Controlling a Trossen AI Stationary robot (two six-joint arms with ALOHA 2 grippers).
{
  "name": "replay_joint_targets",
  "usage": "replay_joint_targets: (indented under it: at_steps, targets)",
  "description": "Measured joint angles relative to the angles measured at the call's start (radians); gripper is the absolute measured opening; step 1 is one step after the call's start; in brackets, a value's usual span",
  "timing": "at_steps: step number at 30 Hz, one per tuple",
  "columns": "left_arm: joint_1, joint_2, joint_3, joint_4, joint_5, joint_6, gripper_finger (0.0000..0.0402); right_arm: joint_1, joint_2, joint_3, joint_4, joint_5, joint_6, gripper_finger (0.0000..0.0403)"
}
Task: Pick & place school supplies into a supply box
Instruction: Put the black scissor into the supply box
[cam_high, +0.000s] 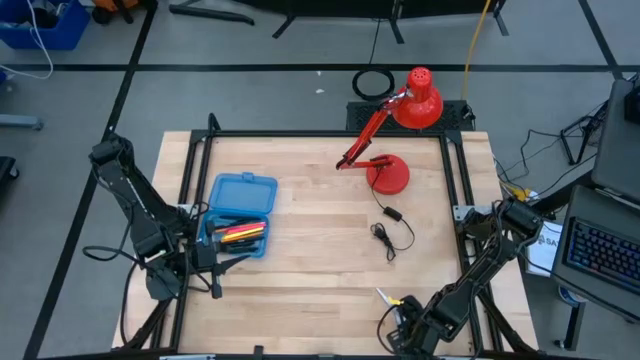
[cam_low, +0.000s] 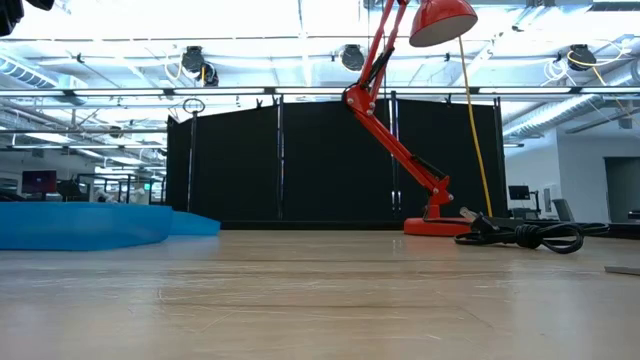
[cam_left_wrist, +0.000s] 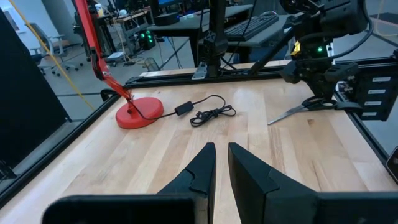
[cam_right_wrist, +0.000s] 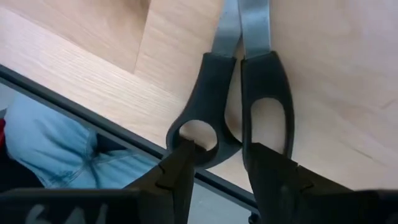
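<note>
Right gripper (cam_right_wrist: 217, 163) closing on the scissors

Dark-handled, steel-bladed scissors (cam_right_wrist: 239, 81) lie at the table's near right edge, long axis running straight ahead of spread fingers straddling one handle loop (nothing pinched yet); the left gripper (cam_left_wrist: 221, 163), fingers nearly together, waits by the translucent blue plastic box (cam_high: 240, 212).

My left arm folds in over the table's left edge, its left gripper (cam_left_wrist: 221, 163) raised with the jaws nearly together, a thin gap between them. My right arm bends down at the near right corner, its right gripper (cam_right_wrist: 217, 163) pointing down, jaws parted.
</note>
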Motion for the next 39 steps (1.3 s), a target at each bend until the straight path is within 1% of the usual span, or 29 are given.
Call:
replay_joint_targets:
  at_steps: [4, 14, 22, 29, 32, 36, 39]
  targets:
    - [0.000, 0.000, 0.000, 0.000, 0.000, -0.001, 0.0049, 0.000, 0.000, 0.000, -0.025, 0.000, 0.000, 0.0132]
    - [0.000, 0.000, 0.000, -0.001, 0.000, -0.001, 0.0049, 0.000, 0.019, 0.000, -0.002, -0.003, -0.009, 0.0132]
    - [0.000, 0.000, 0.000, -0.003, 0.000, -0.001, 0.0049, -0.003, 0.065, 0.004, 0.029, -0.088, -0.026, 0.0132]
    - [0.000, 0.000, 0.000, -0.003, 0.001, -0.001, 0.0049, -0.002, 0.092, 0.005, 0.025, -0.084, -0.033, 0.0131]
    - [0.000, 0.000, 0.000, -0.002, 0.000, -0.001, 0.0049, -0.002, 0.093, 0.004, 0.012, -0.084, -0.035, 0.0114]
    - [0.000, 0.000, 0.000, -0.003, 0.000, -0.001, 0.0049, -0.002, 0.095, 0.003, 0.004, -0.083, -0.040, 0.0070]
    - [0.000, 0.000, 0.000, -0.003, 0.000, -0.001, 0.0049, -0.002, 0.095, 0.003, -0.007, -0.072, -0.040, 0.0070]
